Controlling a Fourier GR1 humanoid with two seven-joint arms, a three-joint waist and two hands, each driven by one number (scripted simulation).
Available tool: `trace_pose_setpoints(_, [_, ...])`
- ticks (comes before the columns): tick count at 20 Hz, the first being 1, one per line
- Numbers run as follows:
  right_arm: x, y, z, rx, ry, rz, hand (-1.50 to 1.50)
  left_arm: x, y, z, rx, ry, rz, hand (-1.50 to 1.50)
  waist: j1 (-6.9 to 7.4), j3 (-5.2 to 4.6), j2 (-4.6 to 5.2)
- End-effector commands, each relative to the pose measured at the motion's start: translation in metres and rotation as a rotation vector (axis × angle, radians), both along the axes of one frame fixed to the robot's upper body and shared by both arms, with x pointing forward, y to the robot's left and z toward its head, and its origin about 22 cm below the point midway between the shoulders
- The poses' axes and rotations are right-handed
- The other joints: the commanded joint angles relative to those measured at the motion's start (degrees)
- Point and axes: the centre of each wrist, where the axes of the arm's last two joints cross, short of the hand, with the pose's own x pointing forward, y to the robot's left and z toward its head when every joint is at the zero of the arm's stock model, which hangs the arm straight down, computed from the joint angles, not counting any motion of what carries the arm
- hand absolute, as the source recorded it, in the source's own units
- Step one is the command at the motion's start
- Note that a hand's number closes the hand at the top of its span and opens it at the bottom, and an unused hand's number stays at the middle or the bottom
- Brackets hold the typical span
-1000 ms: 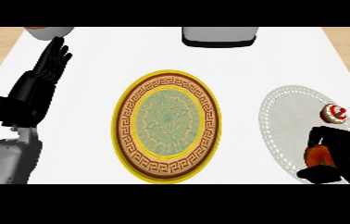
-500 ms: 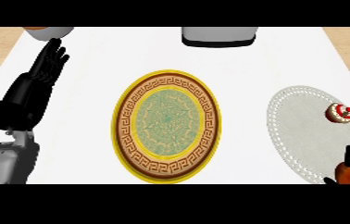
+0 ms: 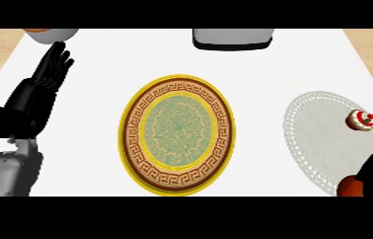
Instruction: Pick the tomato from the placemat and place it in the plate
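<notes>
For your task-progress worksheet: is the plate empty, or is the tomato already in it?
Empty. The plate shows only its patterned face; the tomato is held in the right hand at the placemat's lower right edge.

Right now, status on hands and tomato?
Left hand open, resting far left. Right hand at lower right. Tomato held in it, at placemat's edge. Nothing between it and plate.

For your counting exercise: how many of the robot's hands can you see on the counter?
1 in full: the left hand, open, resting at the left edge. At the lower right corner only a black sliver shows above the tomato, possibly the right hand.
</notes>
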Motion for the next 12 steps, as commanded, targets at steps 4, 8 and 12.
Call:
trace_pose_setpoints(4, [0.001, 0.058, 0.031, 0.115, -0.051, 0.135, 1.50, -0.006, -0.002, -0.006, -0.004, 0.005, -0.035, 0.00, 1.37, -0.01, 0.24])
trace_pose_setpoints(8, [0.006, 0.093, 0.053, 0.126, -0.062, 0.168, 1.50, 0.007, -0.010, 0.005, -0.005, -0.006, -0.028, 0.00, 1.47, -0.07, 0.23])
trace_pose_setpoints(12, [0.042, 0.135, 0.055, 0.165, -0.017, 0.182, 1.50, 0.012, -0.014, 0.013, -0.008, -0.003, -0.014, 0.00, 1.47, -0.02, 0.23])
